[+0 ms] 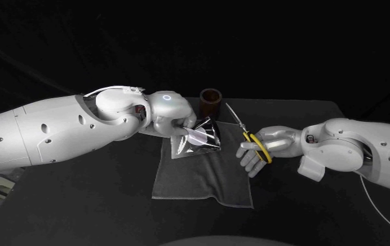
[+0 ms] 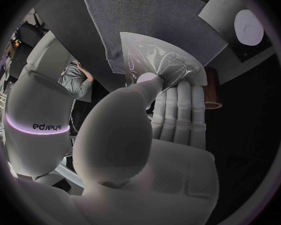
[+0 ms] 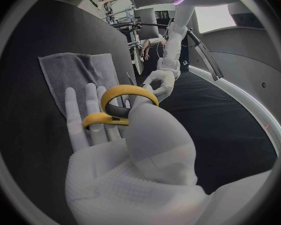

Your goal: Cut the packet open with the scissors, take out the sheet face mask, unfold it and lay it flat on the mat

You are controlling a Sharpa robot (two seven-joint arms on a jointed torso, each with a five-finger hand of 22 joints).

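My left hand (image 1: 172,117) holds a shiny silver packet (image 1: 199,137) up by its top edge, just above the far end of the grey mat (image 1: 203,175). In the left wrist view the thumb and fingers of that hand (image 2: 175,110) pinch the packet (image 2: 159,60) over the mat (image 2: 147,15). My right hand (image 1: 272,144) grips yellow-handled scissors (image 1: 257,146), whose blades point up and away to the right of the packet without touching it. The right wrist view shows the scissors' handles (image 3: 118,105) on the hand (image 3: 134,150), with the mat (image 3: 78,75) beyond.
A brown cylindrical holder (image 1: 211,102) stands upright at the back of the table, just behind the packet and beside the scissor tips; it also shows past my fingers in the left wrist view (image 2: 212,91). The black table (image 1: 97,201) spreads around the mat.
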